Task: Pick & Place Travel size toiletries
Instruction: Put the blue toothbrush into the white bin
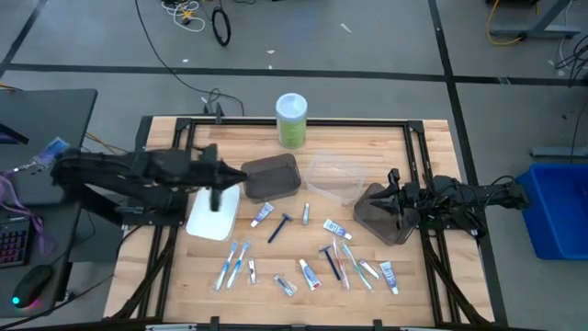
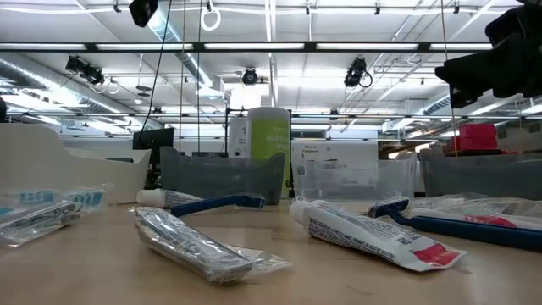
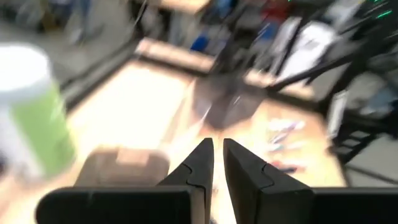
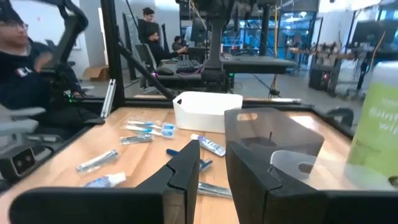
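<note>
My left wrist view is smeared: the green canister (image 3: 34, 118) is cut off at the edge, and the toiletries (image 3: 283, 129) beyond are streaks I can't identify.

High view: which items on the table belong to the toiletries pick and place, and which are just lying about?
Belong to the job:
- white tubes
- toothbrushes
- razors
- silvery packets
- left gripper, above the white tray
- right gripper, above a dark tray

Just lying about, or possibly drop-off places:
- green canister
- white tray
- dark trays
- clear tray
</note>
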`<state>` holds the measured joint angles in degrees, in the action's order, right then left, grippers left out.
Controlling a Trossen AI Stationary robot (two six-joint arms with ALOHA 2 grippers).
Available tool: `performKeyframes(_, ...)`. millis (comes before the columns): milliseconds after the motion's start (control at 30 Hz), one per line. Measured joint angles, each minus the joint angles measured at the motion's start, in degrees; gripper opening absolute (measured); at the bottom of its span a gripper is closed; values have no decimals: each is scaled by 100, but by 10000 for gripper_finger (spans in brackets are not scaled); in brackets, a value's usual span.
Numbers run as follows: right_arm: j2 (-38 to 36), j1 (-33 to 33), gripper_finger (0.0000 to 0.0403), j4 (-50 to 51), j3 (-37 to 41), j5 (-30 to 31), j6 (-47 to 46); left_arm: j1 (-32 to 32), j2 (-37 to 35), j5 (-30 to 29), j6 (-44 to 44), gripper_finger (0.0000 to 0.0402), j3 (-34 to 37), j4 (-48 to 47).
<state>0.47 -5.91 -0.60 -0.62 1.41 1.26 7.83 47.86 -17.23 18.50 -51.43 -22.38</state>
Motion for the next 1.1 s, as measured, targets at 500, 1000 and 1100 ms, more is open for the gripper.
performKeyframes(500,18,0,86,-70,0,1,1582,1844,1993,-204,4288,43,-886,-2024)
performKeyframes(1000,33,0,86,-42,0,-2,1572,3329,3557,933,7919,12,-884,-2904)
performKeyframes(1100,35,0,86,-2,0,-2,1519,3404,3760,1008,7917,27,-884,-2764)
